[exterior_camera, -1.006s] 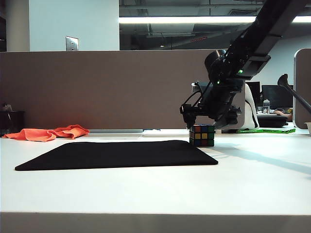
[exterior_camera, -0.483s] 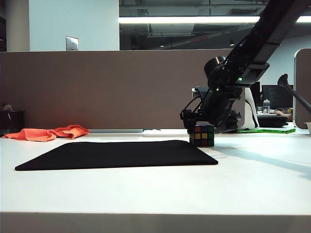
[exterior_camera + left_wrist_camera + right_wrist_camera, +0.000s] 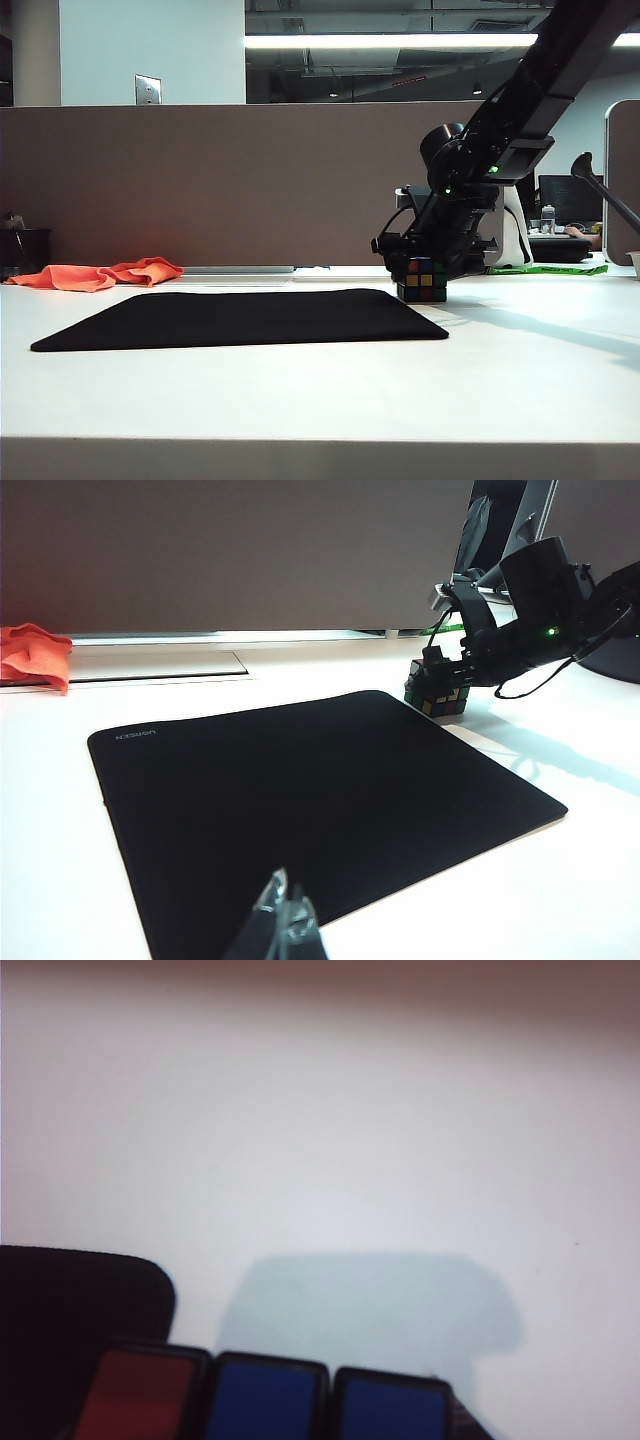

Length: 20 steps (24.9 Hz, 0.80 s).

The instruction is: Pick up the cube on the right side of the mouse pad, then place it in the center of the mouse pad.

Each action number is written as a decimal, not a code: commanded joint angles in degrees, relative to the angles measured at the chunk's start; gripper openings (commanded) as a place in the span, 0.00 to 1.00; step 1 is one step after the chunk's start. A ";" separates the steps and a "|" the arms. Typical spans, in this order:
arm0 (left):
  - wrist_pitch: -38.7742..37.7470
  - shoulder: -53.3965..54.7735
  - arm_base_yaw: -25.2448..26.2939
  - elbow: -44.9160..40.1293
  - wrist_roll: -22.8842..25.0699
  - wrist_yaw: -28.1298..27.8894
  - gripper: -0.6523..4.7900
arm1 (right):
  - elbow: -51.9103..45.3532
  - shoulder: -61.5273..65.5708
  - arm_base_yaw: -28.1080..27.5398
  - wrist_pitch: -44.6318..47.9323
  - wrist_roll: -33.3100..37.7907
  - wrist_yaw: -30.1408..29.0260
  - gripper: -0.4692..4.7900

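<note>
1. Exterior view: white counter (image 3: 400,390) with the black mouse pad (image 3: 240,318) flat on it, left of the middle.
2. Cube (image 3: 421,285) at about 2 o'clock from the pad's centre, just beside the far right corner of the pad and off its surface; impossible to tell whether touching the pad's edge or slightly apart.
3. Cube upright, lower edge down at the counter; yellow, orange, blue and green stickers visible on the side toward the camera.
4. Right gripper (image 3: 421,268) at the cube, pointing down from the arm that slopes in from 1 o'clock, with its black body covering the upper part of the cube.
5. Jaws of the right gripper standing on both sides of the cube; cannot tell whether pressing on it or with some gap left, so no firm hold confirmed.
6. Right wrist view: very close and blurred, with one red and two blue stickers of the cube, a rounded corner of the pad beside them, and a grey shadow on the counter beyond.
7. Left gripper (image 3: 285,925) held well above the counter, well apart from the cube; jaws closed together, nothing between them.
8. Orange cloth (image 3: 100,274) crumpled at about 10 o'clock from the pad, near the brown partition (image 3: 200,180), well apart from the cube.
</note>
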 commanded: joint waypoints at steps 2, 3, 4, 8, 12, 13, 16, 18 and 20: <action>0.59 0.04 0.02 0.17 0.22 0.22 0.11 | 0.24 -0.37 0.04 0.66 0.11 0.33 0.78; 0.59 0.04 0.02 0.17 0.22 0.22 0.11 | 0.24 -0.42 0.04 1.03 0.11 0.33 0.78; 0.59 0.04 0.02 0.17 0.24 0.20 0.11 | 0.24 -0.48 0.04 1.07 0.11 0.33 0.77; 0.61 0.04 0.02 0.17 0.24 0.22 0.11 | 0.26 -0.87 0.04 1.29 0.13 0.31 0.77; 0.96 0.04 0.02 0.20 0.22 0.20 0.11 | 0.26 -1.97 0.09 1.16 0.13 0.24 0.77; 1.05 0.04 0.02 0.20 0.22 0.22 0.11 | 0.26 -2.34 0.09 1.14 0.13 0.17 0.77; 1.11 0.04 0.02 0.20 0.22 0.20 0.11 | 0.26 -3.61 0.20 0.96 0.11 0.04 0.76; 1.20 0.04 0.02 0.20 0.22 0.20 0.11 | 0.28 -4.26 0.20 1.03 0.09 0.11 0.76; 1.22 0.04 0.02 0.20 0.22 0.20 0.11 | 0.37 -4.33 0.20 1.03 0.07 0.13 0.76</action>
